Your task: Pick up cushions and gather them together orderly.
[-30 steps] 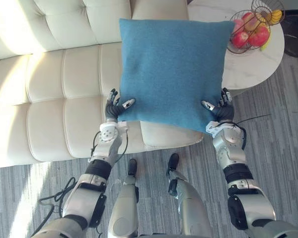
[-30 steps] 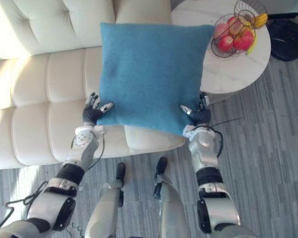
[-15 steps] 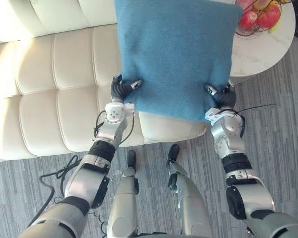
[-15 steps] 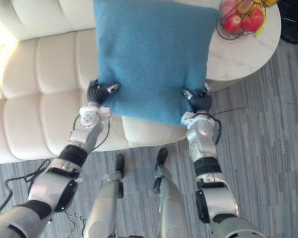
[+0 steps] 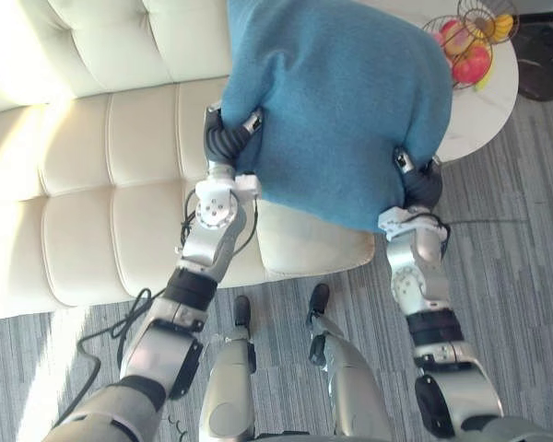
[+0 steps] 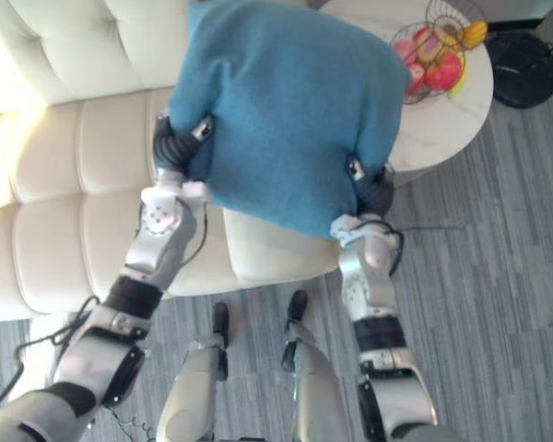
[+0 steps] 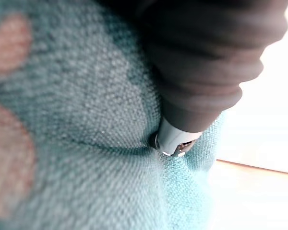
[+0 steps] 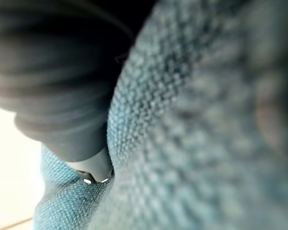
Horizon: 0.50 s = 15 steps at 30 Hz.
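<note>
- Sofa of cream tufted leather (image 5: 92,166) takes up the left and upper part of the scene, with sunlight across its left seat panels.
- Left hand (image 5: 227,140) hangs above the sofa's seat, near its right end. Its thumb lies on the near face of the cushion and its fingers wrap behind the edge, so it is clamped on the cloth (its wrist view shows one silver digit (image 7: 175,141) pressed into the weave).
- Blue woven cushion (image 5: 341,101), square and plump, is held in the air between both hands, over the sofa's right end, its lower edge clear of the seat.
- Right hand (image 5: 420,184) pinches the cushion's lower right corner, just past the sofa's right end, thumb in front and fingers behind.
- Round white marble table (image 5: 475,110) stands just right of the sofa's end, partly hidden behind the cushion.
- Wire basket (image 5: 479,69) of red apples and yellow fruit sits on that table, on the side away from the sofa.
- Grey striped carpet (image 5: 525,276) runs in front of the sofa and off to its right.
</note>
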Tool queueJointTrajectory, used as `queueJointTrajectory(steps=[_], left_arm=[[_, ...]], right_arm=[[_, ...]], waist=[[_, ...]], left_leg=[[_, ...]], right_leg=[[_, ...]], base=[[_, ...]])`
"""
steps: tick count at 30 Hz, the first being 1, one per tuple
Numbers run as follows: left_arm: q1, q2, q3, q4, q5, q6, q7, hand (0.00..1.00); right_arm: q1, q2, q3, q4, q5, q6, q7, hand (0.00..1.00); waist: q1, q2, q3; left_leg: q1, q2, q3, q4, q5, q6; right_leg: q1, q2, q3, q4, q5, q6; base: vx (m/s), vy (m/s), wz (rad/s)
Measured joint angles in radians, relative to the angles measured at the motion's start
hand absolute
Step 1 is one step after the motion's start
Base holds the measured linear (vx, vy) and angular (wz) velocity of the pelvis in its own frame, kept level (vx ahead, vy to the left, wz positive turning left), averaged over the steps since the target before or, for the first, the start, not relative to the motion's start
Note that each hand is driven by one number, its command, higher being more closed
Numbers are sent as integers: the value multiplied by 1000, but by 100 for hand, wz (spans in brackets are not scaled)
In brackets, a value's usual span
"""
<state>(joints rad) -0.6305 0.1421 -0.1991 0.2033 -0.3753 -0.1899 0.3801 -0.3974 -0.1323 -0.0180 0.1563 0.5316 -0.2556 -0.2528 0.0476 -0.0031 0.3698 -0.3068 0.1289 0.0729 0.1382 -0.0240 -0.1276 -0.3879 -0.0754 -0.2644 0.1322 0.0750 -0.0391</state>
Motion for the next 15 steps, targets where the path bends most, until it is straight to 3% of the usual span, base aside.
queueJointTrajectory(steps=[4, 8, 15], left_arm=[[221, -48, -5, -137, 0, -17, 6, 100], [396, -45, -30, -195, -1, -18, -3, 100], [701, -45, -35, -314, -21, -24, -75, 100]], right_arm=[[162, 34, 41, -80, -4, -12, 19, 100], [296, 50, 74, -106, -23, -12, 49, 100], [455, 54, 110, -144, -101, 0, 127, 100]], waist=[[0, 0, -75], [-1, 2, -136], [3, 7, -228]], left_leg=[[62, -3, -3, -45, 1, 0], [140, -7, -19, -82, 1, 0], [231, -14, -49, -120, -2, 4]], right_leg=[[55, 1, -12, -16, -18, 9], [159, 12, -32, -84, -15, 13], [293, 26, -50, -187, 2, 30]], base=[[84, 29, 10], [114, 41, 16], [87, 25, 12]])
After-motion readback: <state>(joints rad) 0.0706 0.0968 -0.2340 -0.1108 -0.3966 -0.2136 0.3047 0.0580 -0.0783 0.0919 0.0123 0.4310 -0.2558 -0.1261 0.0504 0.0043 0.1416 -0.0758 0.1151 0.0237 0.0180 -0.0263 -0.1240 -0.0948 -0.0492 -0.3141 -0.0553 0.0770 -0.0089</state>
